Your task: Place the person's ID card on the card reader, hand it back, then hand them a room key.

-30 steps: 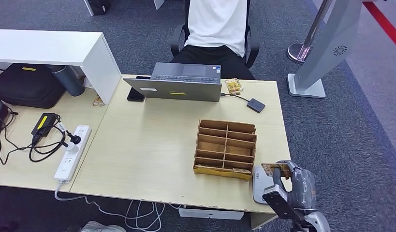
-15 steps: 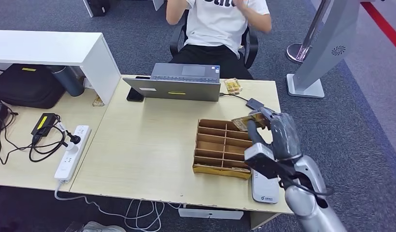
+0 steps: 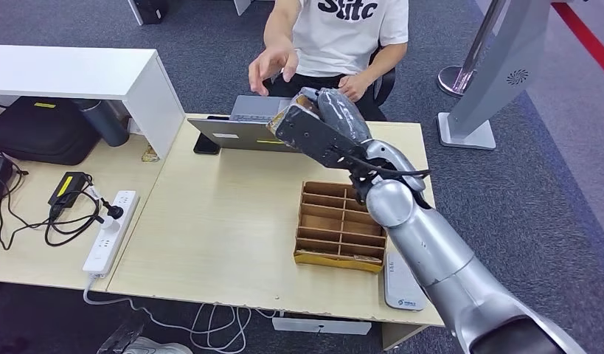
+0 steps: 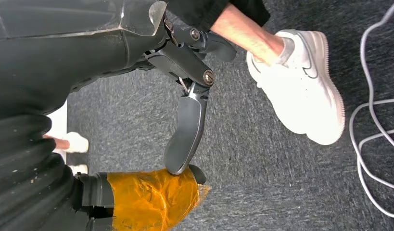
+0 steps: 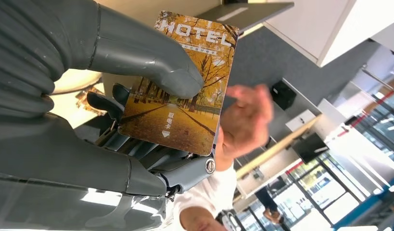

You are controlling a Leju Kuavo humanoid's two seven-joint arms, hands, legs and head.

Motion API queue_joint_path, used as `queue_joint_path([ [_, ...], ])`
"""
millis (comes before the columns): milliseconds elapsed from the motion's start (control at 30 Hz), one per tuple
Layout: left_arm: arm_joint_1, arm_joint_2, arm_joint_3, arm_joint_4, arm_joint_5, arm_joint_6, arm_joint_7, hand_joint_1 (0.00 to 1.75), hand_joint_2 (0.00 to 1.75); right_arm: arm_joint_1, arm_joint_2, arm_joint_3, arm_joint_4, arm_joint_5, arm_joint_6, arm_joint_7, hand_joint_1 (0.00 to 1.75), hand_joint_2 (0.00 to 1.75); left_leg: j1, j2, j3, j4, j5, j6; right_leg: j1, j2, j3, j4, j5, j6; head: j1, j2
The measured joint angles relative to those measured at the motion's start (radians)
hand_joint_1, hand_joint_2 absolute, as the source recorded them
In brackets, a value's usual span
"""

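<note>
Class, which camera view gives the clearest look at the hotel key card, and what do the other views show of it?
The right wrist view: the key card faces the camera, its HOTEL lettering readable, pinched by the right hand. The head view shows just a sliver of it beyond that hand. The left wrist view looks at the floor.

The orange card with an autumn tree scene (image 5: 183,89), pinched in the robot's right hand (image 5: 113,96), bears "HOTEL" in white capitals along one edge and small Chinese characters above a white arrow. The person's white T-shirt (image 3: 350,33) shows partly cut-off dark lettering.
</note>
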Motion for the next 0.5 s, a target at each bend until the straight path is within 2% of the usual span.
queue_joint_path([
  [233,-0.016,-0.007,-0.018,0.0,-0.017,0.0,0.014,0.0,1.75,-0.02,0.063,0.069,0.107,0.053,-0.026,0.001,1.75,1.75,0.0,0.0,0.0,0.0,0.0,0.0,0.0,0.0,-0.001,0.0,0.0,0.0,0.0,0.0],
  [500,-0.024,-0.012,-0.031,0.0,-0.029,0.0,0.014,0.0,1.75,-0.025,0.099,0.136,0.159,0.134,-0.068,0.038,1.75,1.75,0.0,0.001,-0.001,0.0,0.0,0.0,0.0,0.001,-0.001,0.0,0.0,0.0,0.0,0.0],
])
